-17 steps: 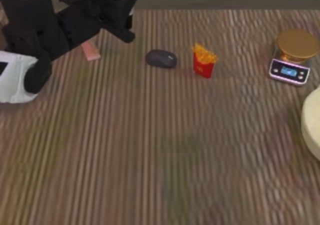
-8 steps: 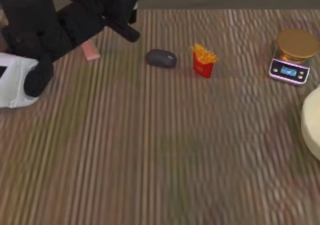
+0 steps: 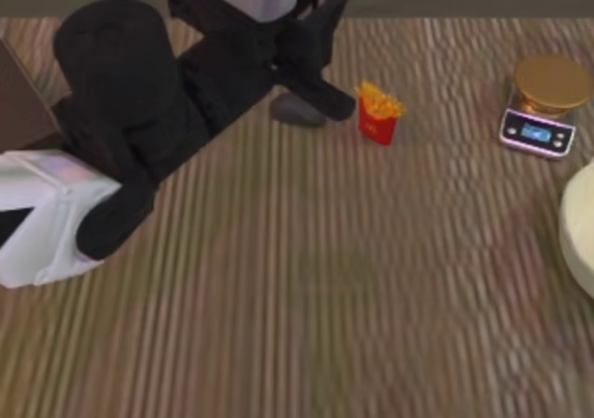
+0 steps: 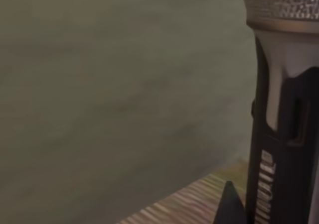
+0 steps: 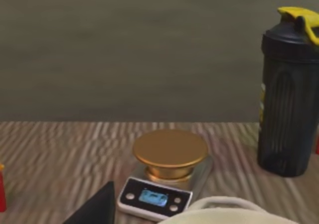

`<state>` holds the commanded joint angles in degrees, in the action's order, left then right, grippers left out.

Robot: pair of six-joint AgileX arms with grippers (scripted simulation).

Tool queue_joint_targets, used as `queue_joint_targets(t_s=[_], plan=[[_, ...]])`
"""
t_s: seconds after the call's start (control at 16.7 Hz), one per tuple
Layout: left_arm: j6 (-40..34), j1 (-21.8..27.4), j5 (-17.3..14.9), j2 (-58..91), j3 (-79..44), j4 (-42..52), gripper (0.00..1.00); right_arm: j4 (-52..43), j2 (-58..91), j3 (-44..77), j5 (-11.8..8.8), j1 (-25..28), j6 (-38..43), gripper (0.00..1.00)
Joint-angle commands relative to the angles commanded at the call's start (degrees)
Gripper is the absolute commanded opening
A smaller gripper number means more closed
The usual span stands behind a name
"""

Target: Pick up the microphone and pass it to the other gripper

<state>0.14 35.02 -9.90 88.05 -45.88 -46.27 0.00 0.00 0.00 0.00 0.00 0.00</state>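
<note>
The microphone (image 4: 284, 149), black with a silver-grey mesh head, stands upright in the left wrist view, well above the table. My left gripper (image 4: 274, 209) is shut on its black handle, and one dark fingertip (image 4: 229, 206) shows beside it. In the top view the left gripper (image 3: 311, 46) is at the back of the table, over the dark grey mouse (image 3: 295, 111). My right gripper (image 5: 164, 216) is outside the top view. Only one of its dark fingers (image 5: 97, 206) shows in the right wrist view, set far to one side with nothing held.
A red fries box (image 3: 379, 113) stands just right of the mouse. A kitchen scale with a gold pan (image 3: 543, 102) (image 5: 164, 179) sits at the back right, a black shaker bottle with a yellow lid (image 5: 289, 89) beyond it. A cream round object (image 3: 580, 241) lies at the right edge.
My left arm has swung right and risen with the microphone, from the back left corner to above the mouse, now partly covering it. The pink item on the table is now hidden.
</note>
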Motion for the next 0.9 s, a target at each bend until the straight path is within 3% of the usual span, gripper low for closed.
queue_joint_targets(t_s=[0.9], plan=[[0.0,1.1,1.1,-1.1,0.5,0.1,0.0,0.6,2.0,1.6,-0.6,1.3,-0.2,1.0]])
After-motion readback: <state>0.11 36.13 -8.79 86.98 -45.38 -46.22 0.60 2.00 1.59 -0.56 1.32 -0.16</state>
